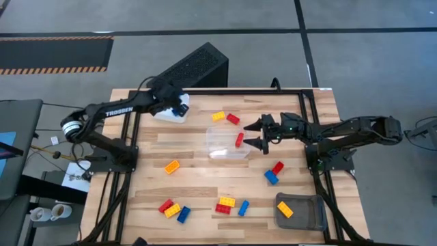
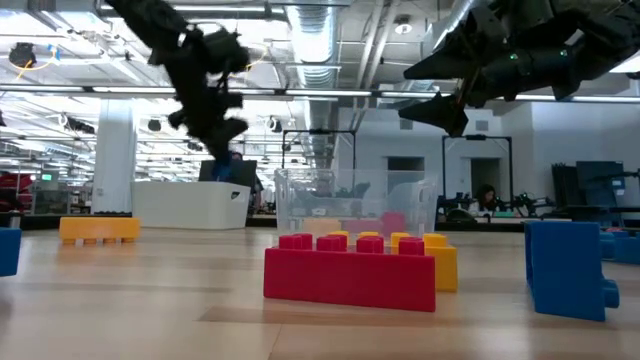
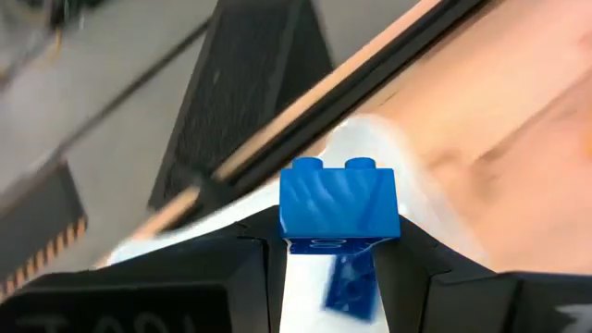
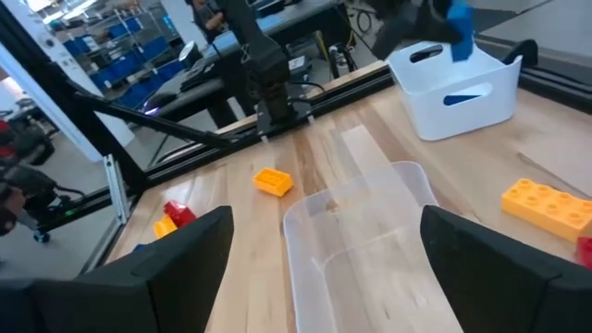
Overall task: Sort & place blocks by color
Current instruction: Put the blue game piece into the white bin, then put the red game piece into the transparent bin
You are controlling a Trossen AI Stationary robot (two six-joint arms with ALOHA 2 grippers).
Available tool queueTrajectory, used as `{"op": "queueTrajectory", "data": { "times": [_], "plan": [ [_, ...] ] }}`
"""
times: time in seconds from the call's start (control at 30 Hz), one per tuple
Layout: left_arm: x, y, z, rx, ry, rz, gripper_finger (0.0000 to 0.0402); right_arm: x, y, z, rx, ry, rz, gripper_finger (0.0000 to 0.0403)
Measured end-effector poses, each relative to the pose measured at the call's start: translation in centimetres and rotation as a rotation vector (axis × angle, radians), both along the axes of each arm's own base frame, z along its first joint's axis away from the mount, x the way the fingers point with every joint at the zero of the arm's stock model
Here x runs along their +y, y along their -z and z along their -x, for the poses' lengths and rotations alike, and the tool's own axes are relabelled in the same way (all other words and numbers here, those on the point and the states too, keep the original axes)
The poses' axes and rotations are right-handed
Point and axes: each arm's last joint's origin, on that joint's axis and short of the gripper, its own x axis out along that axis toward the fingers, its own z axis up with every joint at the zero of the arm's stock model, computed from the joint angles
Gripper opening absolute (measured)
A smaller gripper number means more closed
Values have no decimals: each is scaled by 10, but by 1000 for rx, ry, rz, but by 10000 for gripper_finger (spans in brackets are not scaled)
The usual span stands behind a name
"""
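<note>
My left gripper (image 1: 181,107) is shut on a blue block (image 3: 340,208) above the white tray (image 1: 169,113) at the table's far left; another blue block (image 3: 350,289) lies in that tray. My right gripper (image 1: 261,134) hangs open above the right end of the clear tray (image 1: 225,145), which holds a red block (image 1: 240,139). The grey tray (image 1: 302,213) at the near right holds a yellow block (image 1: 285,209). Red, blue and yellow blocks lie scattered flat on the table. My left gripper pinches the blue block between its two fingers (image 3: 250,268), on the lower part of two opposite side faces (image 3: 298,242). The studs (image 3: 333,166) point away from the wrist. The block is lifted clear, above the white tray (image 3: 388,148).
Loose blocks: yellow (image 1: 218,116) and red (image 1: 233,119) behind the clear tray, orange (image 1: 172,166) at centre left, red (image 1: 277,167) and blue (image 1: 271,178) at right, several in two clusters (image 1: 174,210) (image 1: 231,205) near the front edge. A black box (image 1: 194,67) stands behind the table.
</note>
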Motion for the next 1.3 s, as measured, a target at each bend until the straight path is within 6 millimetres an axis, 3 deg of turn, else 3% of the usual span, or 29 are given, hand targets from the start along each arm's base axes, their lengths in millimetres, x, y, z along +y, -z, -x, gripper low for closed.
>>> {"op": "queueTrajectory", "data": {
  "times": [0.2, 0.47, 0.63, 0.83, 0.93, 1.1, 1.3],
  "plan": [
    [7, 17, 15, -26, -101, 59, 111, -4, 1, 1, 6, 20, -1, 369],
    [9, 16, 14, -46, -91, 60, 236, -10, 2, 2, 19, 46, -5, 368],
    [7, 17, 13, -69, -62, 91, 283, -10, 4, 3, 38, 46, -9, 368],
    [1, 7, 2, -160, -14, 37, 289, -10, 4, 3, 42, 56, -5, 366],
    [-7, -3, -16, -266, 103, -29, 285, -11, 6, 3, 62, 91, 21, 365],
    [-34, -14, -46, -494, 442, -152, 276, -16, 14, 7, 155, 163, 33, 364],
    [-61, -11, -55, -704, 585, -236, 258, -17, 13, 19, 232, 188, 16, 364]
  ]
}}
